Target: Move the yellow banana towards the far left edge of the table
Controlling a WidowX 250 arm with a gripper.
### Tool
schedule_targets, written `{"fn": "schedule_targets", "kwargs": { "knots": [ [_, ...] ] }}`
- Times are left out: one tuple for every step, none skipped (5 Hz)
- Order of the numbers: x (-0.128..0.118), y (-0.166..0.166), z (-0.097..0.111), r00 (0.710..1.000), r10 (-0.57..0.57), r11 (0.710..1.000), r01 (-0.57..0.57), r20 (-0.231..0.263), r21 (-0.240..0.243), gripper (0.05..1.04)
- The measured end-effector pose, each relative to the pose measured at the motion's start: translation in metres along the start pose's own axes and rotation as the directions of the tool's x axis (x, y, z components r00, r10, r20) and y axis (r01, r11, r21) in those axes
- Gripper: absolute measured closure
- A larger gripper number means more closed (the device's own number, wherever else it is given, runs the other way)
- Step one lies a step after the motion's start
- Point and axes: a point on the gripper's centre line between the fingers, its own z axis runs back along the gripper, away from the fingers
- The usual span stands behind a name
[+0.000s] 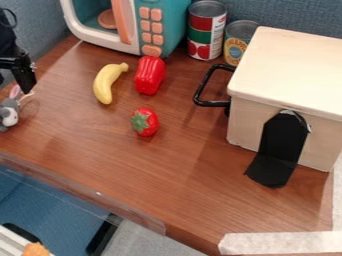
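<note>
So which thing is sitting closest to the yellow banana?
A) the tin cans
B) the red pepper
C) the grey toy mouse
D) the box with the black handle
B: the red pepper lies right beside the banana, with only a narrow strip of table between.

A smooth, plastic-looking yellow banana (107, 84) and a glossy red toy pepper (150, 76) share a satin-sheened, brown wood-grain tabletop (87, 135) at upper left of the frame. At top, a smooth teal-and-white plastic toy microwave (163, 22) meets a ribbed metal can with a red-and-green paper-like label (206, 31); rough blue woven cloth (294, 15) backs a smooth, pale wooden box (294, 67).
</note>
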Motion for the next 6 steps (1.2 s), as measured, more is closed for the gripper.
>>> {"fn": "schedule_targets", "kwargs": {
  "knots": [
    [-0.004,-0.004,-0.01,1.0,0.008,1.0,-0.009,-0.027,-0.028,0.082],
    [0.01,-0.038,-0.005,1.0,-0.014,0.993,0.012,-0.017,-0.12,0.083],
    [0.025,-0.069,-0.002,0.998,-0.057,0.989,0.053,-0.022,-0.142,0.083],
    [0.046,-0.1,0.001,0.996,-0.09,0.992,0.089,-0.007,-0.087,0.083],
    [0.056,-0.11,-0.02,0.995,-0.089,0.996,0.087,-0.049,-0.034,0.083],
    [0.06,-0.106,-0.037,0.994,-0.07,0.998,0.07,-0.078,-0.001,0.083]
  ]
}}
